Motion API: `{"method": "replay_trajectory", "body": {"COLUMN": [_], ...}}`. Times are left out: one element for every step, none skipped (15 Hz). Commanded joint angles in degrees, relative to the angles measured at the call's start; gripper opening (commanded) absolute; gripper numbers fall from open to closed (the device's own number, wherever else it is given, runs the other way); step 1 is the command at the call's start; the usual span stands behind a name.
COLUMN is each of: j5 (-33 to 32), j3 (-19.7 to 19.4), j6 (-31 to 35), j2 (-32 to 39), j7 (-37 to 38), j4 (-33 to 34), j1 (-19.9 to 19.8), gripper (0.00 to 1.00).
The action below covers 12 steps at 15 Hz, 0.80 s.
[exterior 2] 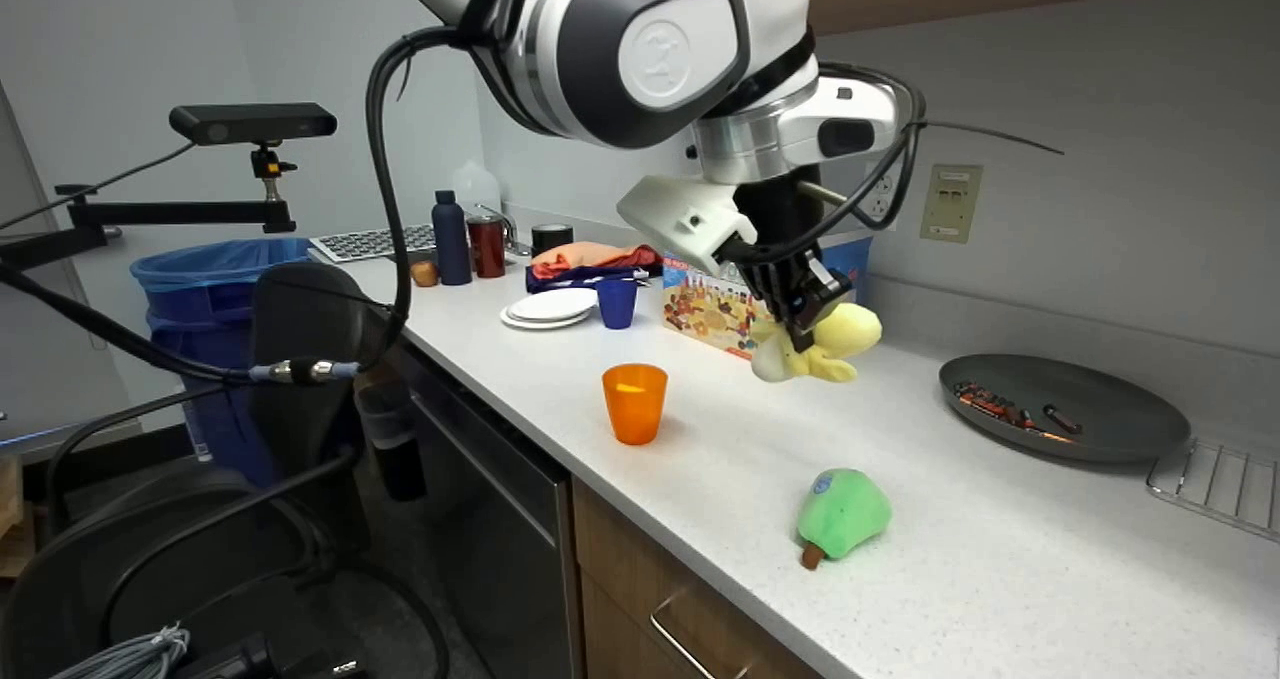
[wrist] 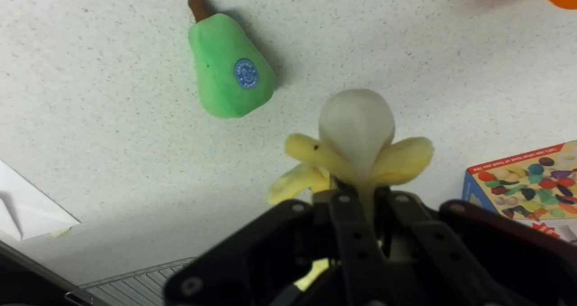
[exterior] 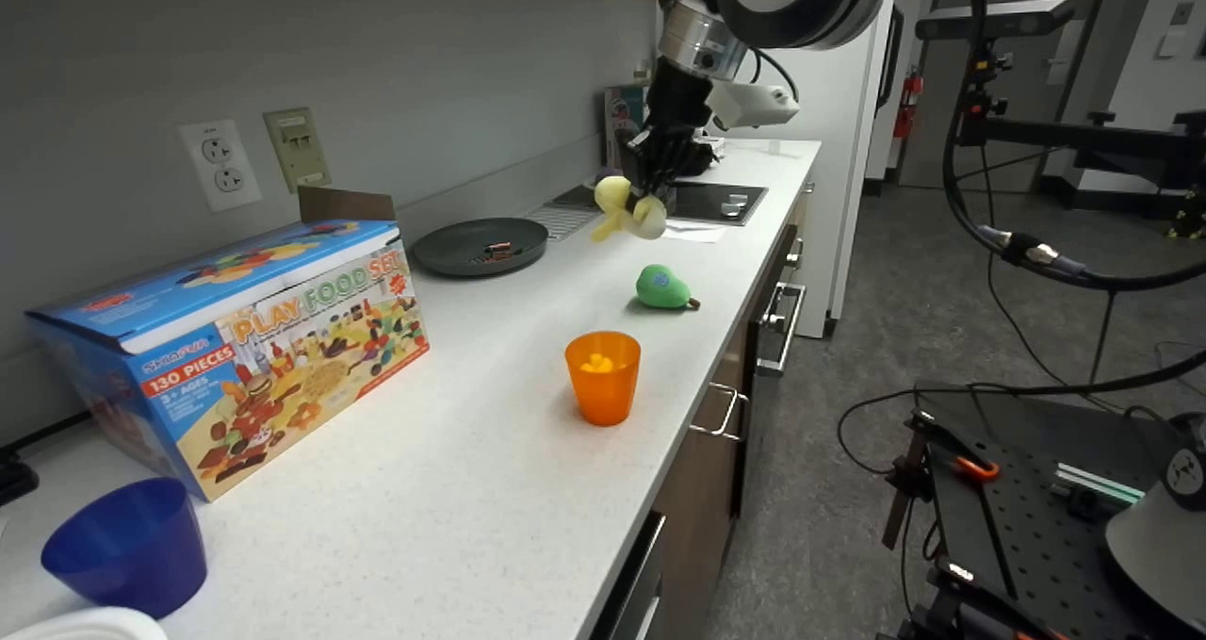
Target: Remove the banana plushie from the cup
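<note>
Bin: blue with a paler liner, off to the side of the counter, near its far end.
Bottle: navy, upright, just beside a dark red tumbler.
Plates: white, stacked, just beside the dark blue cup, which stands upright.
Cloths: peach, red and navy, heaped behind the plates.
Orange cup: upright on the counter near the front edge; something yellow shows inside it in both exterior views, too little of it to name.
Box: colourful, lettered PLAY FOOD SET, set back toward the wall.
Arm: white and dark grey, reaching down over the counter.
Gripper: fingers clenched on the banana plushie, a narrow yellow part of it pinched between them in the wrist view.
Banana plushie: out of the orange cup and up in the air above the counter; white body, yellow flaps spread around it like peeled skin.
Pear: green plush with a brown stem, lying on the counter apart from the orange cup, stem toward the front edge, a round blue sticker on its side.
Switch plate: beige, fixed to the wall.
Pan: dark, shallow, near the wall; small dark and copper-coloured cylinders lie in it.
Wire rack: on the counter, just beside the pan.
Cooktop: black, past the wire rack.
</note>
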Motion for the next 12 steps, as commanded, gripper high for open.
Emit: {"method": "replay_trajectory", "body": {"j5": [-3.7, -4.8, -5.9, -6.6, -7.0, -7.2, -7.3, -6.4, -5.9, -5.7, -5.3, -4.7], "j3": [-0.4, -0.6, -0.8, -0.9, -0.9, -1.0, -1.0, -0.8, -0.7, -0.6, -0.5, -0.3], "j6": [-2.5, -3.0, -3.3, -3.7, -4.1, -4.3, -4.1, -3.9, -3.5, -3.2, -2.8, -2.5], "j2": [6.1, 7.7, 9.1, 10.5, 11.7, 12.7, 13.6, 14.1, 14.5, 14.7, 14.6, 14.4], "j7": [-0.7, -1.0, -1.0, -1.1, -1.3, -1.3, -1.0, -0.7, -1.0, -1.0, -1.1, -1.3], "j4": [6.1, 7.2, 8.1, 9.0, 9.8, 10.4, 10.9, 11.1, 11.3, 11.4, 11.3, 11.1], "j1": [-1.2, -1.3, -1.4, -1.4, -1.4, -1.4, -1.3, -1.2, -1.2, -1.2, -1.1, -1.2], "gripper": [0.03, 0.03, 0.03, 0.03, 0.03, 0.03, 0.03, 0.36, 0.36, 0.44, 0.5, 0.59]}}
